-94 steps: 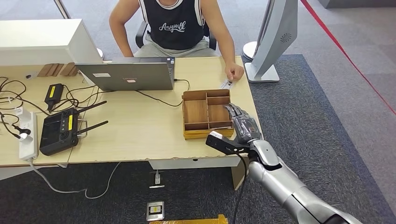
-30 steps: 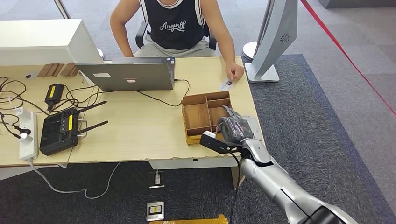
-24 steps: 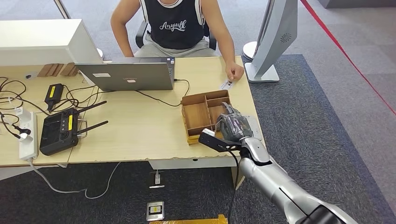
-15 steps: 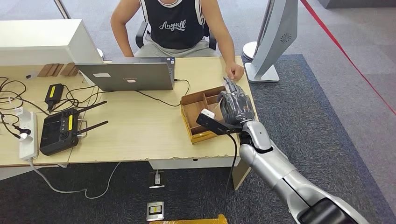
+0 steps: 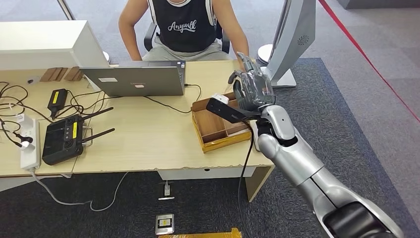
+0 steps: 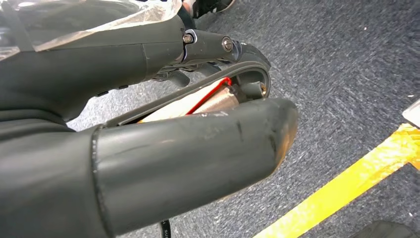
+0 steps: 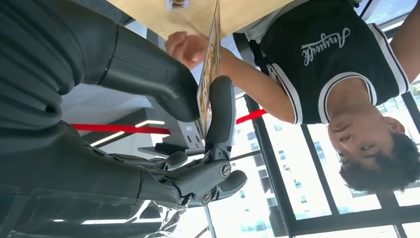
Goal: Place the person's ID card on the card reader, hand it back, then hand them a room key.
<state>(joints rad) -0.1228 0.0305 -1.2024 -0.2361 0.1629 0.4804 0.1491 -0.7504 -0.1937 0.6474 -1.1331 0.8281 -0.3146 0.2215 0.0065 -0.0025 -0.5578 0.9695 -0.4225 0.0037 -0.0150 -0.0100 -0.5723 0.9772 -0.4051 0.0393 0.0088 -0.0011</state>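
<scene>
Right wrist view shows the right hand [image 7: 163, 124] pinching a thin card [image 7: 210, 64] edge-on between thumb and fingers [image 7: 220, 114], raised above the desk [image 5: 148, 134] toward the person's hand [image 7: 185, 47]. Left hand [image 6: 148, 144] hangs over carpet, fingers curled in.

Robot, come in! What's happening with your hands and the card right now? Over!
Right hand pinching card, raised toward person's hand. Left hand hanging over floor, holding nothing seen. Nothing blocking.

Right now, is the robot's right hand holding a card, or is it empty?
Holding. In the right wrist view, the right hand pinches a thin card edge-on between thumb and finger.
</scene>
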